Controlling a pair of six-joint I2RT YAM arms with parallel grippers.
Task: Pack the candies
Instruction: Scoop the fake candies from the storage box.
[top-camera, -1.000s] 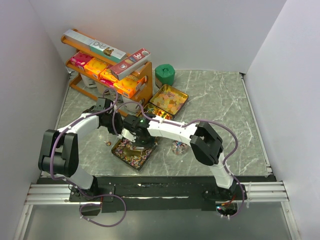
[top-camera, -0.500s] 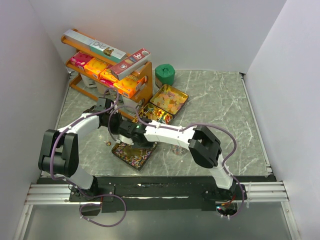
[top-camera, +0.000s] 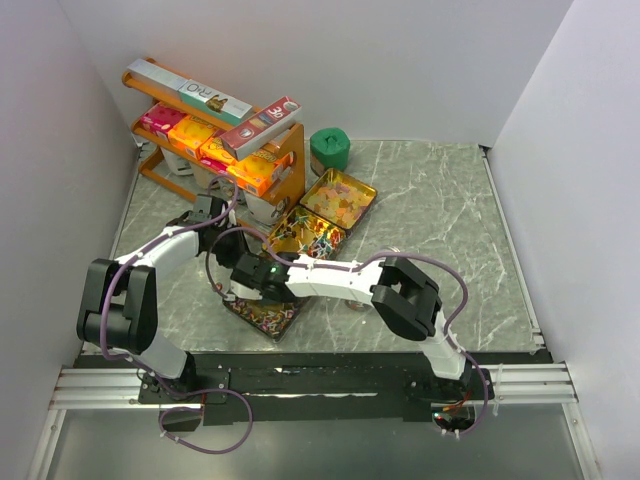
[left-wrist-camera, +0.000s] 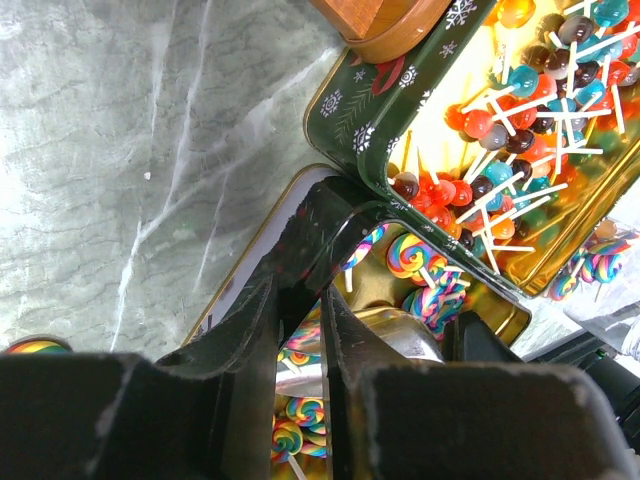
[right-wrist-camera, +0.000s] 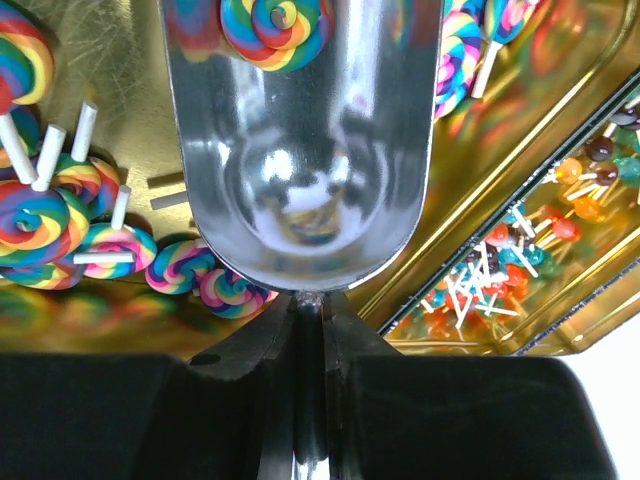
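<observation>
The candies lie in three tins. Swirl lollipops (right-wrist-camera: 40, 215) fill the near gold tin (top-camera: 262, 314). Round red, blue and brown lollipops (left-wrist-camera: 500, 130) sit in the green-walled middle tin (top-camera: 308, 232). Orange-yellow sweets are in the far tin (top-camera: 340, 198). My right gripper (right-wrist-camera: 308, 305) is shut on the handle of a metal scoop (right-wrist-camera: 310, 170), which hovers low over the near tin. One swirl lollipop (right-wrist-camera: 275, 22) rests at the scoop's front lip. My left gripper (left-wrist-camera: 330, 215) pinches the near tin's rim (left-wrist-camera: 255, 245) at its corner. From above, both grippers meet at that tin's left end.
A wooden shelf (top-camera: 285, 165) stacked with orange and pink boxes (top-camera: 205, 135) stands at the back left, close behind the tins. A green container (top-camera: 329, 150) is beside it. A clear container of candies (top-camera: 355, 295) stands under the right forearm.
The right gripper has turned the scoop and moved it slightly at the near tin's left end. The left arm has stayed in place at the rim.
</observation>
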